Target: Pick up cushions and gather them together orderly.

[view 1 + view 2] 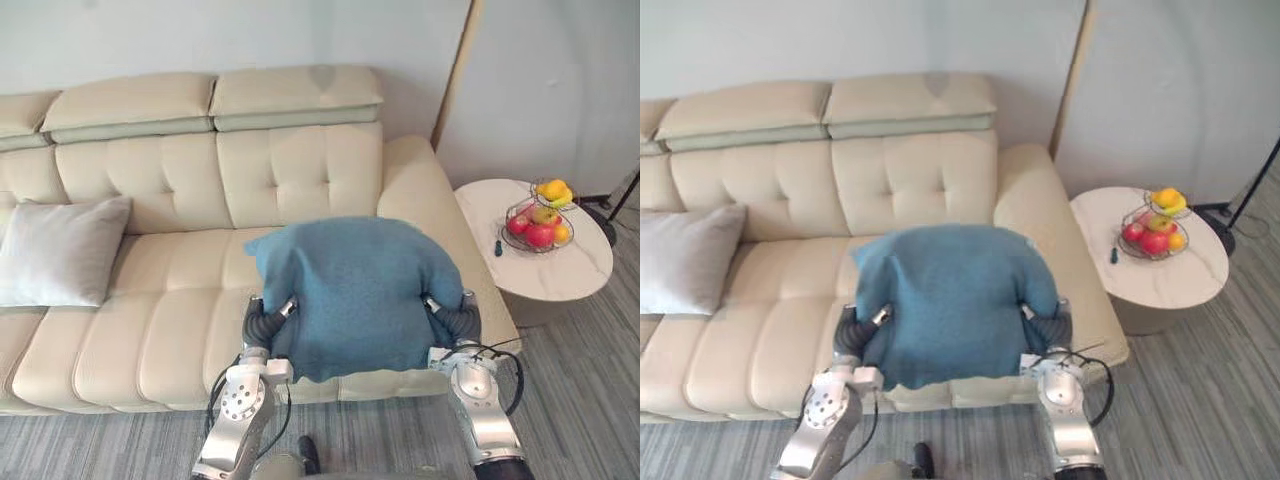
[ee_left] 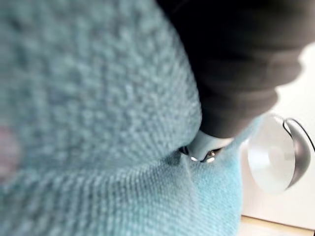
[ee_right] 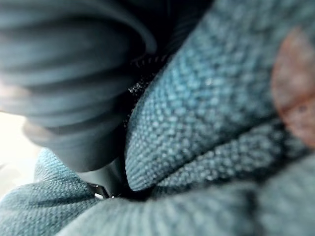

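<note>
lower centre: left hand (image 1: 266, 322) and right hand (image 1: 456, 320) touch opposite sides of blue cushion (image 1: 355, 290); both grip it. blue cushion is over the sofa (image 1: 180, 330) seat front. mid left: grey cushion (image 1: 60, 250) on the seat. right: round counter (image 1: 570, 272), fruit basket (image 1: 538, 226).

A cream sofa (image 1: 170, 330) spans the middle. At its 3 o'clock stands a round white table (image 1: 560, 275), bearing a wire fruit basket (image 1: 540, 222) and, at the basket's 8 o'clock, a small dark object (image 1: 498, 247).

a: any legible text, labels, numbers or signs?
b: none legible. the blue cushion (image 1: 355, 290), the sofa (image 1: 170, 330) and the round side table (image 1: 560, 275) carry no readable marking.
</note>
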{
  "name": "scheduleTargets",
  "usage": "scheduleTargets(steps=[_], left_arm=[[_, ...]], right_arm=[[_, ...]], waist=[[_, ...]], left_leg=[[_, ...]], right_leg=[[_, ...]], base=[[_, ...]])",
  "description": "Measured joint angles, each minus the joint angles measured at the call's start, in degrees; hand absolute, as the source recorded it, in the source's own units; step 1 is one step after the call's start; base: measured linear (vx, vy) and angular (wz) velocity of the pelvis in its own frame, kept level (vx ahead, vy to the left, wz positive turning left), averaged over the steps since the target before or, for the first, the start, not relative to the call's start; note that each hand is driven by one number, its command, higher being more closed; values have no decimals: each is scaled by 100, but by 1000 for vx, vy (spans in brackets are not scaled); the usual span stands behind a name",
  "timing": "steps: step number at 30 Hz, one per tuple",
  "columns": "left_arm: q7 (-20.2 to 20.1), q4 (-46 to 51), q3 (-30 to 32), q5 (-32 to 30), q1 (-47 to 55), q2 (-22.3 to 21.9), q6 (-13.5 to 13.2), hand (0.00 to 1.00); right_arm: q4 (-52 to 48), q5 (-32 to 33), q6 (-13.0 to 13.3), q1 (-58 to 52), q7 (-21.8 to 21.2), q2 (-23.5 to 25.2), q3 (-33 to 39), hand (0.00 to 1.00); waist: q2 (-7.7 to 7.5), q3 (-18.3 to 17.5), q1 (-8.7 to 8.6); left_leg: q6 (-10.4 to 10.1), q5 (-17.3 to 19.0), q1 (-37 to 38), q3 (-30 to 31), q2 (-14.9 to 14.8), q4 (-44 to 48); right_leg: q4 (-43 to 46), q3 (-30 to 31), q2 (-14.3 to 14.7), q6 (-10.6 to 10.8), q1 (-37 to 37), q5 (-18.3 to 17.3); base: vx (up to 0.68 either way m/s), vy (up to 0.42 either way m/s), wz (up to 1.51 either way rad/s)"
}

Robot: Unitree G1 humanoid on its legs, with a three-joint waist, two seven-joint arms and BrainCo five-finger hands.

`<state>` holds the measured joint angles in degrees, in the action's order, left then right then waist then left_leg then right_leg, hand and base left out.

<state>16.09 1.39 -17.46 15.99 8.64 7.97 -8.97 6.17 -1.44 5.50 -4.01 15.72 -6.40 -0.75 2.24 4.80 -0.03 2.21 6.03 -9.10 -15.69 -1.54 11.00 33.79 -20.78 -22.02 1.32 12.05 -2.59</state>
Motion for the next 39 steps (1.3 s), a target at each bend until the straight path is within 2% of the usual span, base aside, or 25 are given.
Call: scheduleTargets(steps=[1,2,5,6,8,9,10,13,14,16,17,19,20,21,22,23,25,30,39], left_arm=[[-5,-1,0,0,0,25,14,100],[-16,-1,-1,-1,-1,37,16,100],[-29,-2,-80,-3,-18,42,41,100],[-30,-2,-111,-4,-26,44,49,100],[-34,-20,-287,-14,-83,39,52,100],[-37,-46,-352,-16,-96,-6,68,100],[-46,-46,-396,-16,-99,-16,69,100],[-65,-118,-405,-14,-124,-22,78,100],[-98,-120,-398,-13,-118,-22,84,100],[-129,-125,-388,-12,-111,-20,85,100],[-135,-124,-385,-12,-101,-30,83,100],[-161,-106,-380,-13,-99,-60,83,100],[-161,-102,-379,-15,-99,-71,83,100],[-162,-86,-383,-15,-93,-100,86,100],[-162,-66,-388,-17,-79,-118,87,100],[-159,-87,-387,-17,-79,-95,92,100],[-157,-40,-391,-18,-1,-45,95,100],[-154,-11,-434,-26,115,-7,94,100],[8,-12,-631,-360,-79,171,127,100]], right_arm=[[0,-1,-5,1,-8,18,3,100],[0,-6,-5,2,-13,11,2,100],[-2,-20,-5,2,-15,-60,14,100],[-3,-21,-5,1,-14,-65,37,100],[-10,-22,-5,-65,4,-108,127,100],[-11,-23,-7,-108,7,-143,180,100],[-11,-24,-11,-130,7,-137,231,100],[-122,-34,-40,-146,8,-122,251,100],[-417,-36,-50,-240,10,-122,251,100],[-572,-41,-50,-237,15,-107,252,100],[-642,-42,-49,-219,15,-104,252,100],[-883,-70,-42,-217,36,-100,256,100],[-927,-72,-42,-223,54,-99,262,100],[-931,-73,-42,-232,66,-100,278,100],[-927,-77,-45,-244,72,-96,286,100],[-883,-84,-51,-255,78,-22,287,100],[-978,-96,-58,-465,110,185,292,100],[-976,-162,-58,-562,111,300,287,100],[-400,-502,-94,-394,286,112,279,100]], waist=[[11,17,-57],[-16,15,-70],[-73,40,-111],[-104,46,-162],[-163,20,-266],[-104,3,-276],[-33,-30,-264],[-17,-41,-191],[-36,-21,-73],[-64,-12,-13],[-104,-14,49],[-132,-10,67],[-125,-14,52],[-82,-40,53],[-12,-90,53],[-64,-102,50],[-264,-167,17],[-321,-244,14],[-257,-286,-119]], left_leg=[[2,-3,70,135,37,-201],[3,-5,146,219,120,-400],[-27,-314,375,513,434,-814],[-28,-314,420,574,523,-859],[-40,-322,464,865,776,-874],[-16,-303,467,995,782,-824],[0,-271,425,1117,750,-724],[-122,-81,224,1106,564,-6],[-109,376,-18,705,351,876],[14,686,-231,331,-45,1618],[-32,794,-337,209,-317,1846],[-211,792,-427,265,-792,1523],[-333,682,-414,389,-864,1246],[-473,184,-230,660,-968,587],[-910,-218,-135,891,-1026,288],[-1003,-176,-46,898,-958,206],[-877,-256,155,662,-638,-100],[-715,-292,463,433,-282,-473],[-752,-606,393,304,-313,-1056]], right_leg=[[22,311,476,201,117,-323],[-84,422,814,263,211,-513],[-780,433,1479,185,286,-679],[-981,501,1569,159,277,-664],[-1422,863,1680,-271,252,-504],[-1462,745,1674,-319,133,-509],[-1613,552,1681,-328,3,-497],[-2241,345,1843,-375,-542,-303],[-2577,459,1947,-415,-929,-241],[-2713,527,2011,-422,-1104,-245],[-2735,595,2011,-421,-1143,-245],[-2737,759,1928,-419,-1158,-246],[-2737,817,1898,-411,-1157,-245],[-2746,956,1883,-220,-1160,-253],[-2830,1090,1914,-8,-1199,-313],[-2912,1209,1862,94,-1231,-273],[-3028,1348,1532,194,-1227,-166],[-3001,1578,1199,437,-1208,-218],[-3293,1752,1335,420,-883,-24]], base=[[60,90,49],[75,80,44],[102,42,48],[140,-23,85],[248,-68,100],[250,-49,82],[271,-29,70],[258,-46,44],[231,-44,8],[177,-25,-15],[154,13,-36],[151,130,-38],[136,273,-44],[117,275,-51],[104,247,-54],[121,289,-41],[108,303,-28],[3,131,-16],[5,-23,-11]])
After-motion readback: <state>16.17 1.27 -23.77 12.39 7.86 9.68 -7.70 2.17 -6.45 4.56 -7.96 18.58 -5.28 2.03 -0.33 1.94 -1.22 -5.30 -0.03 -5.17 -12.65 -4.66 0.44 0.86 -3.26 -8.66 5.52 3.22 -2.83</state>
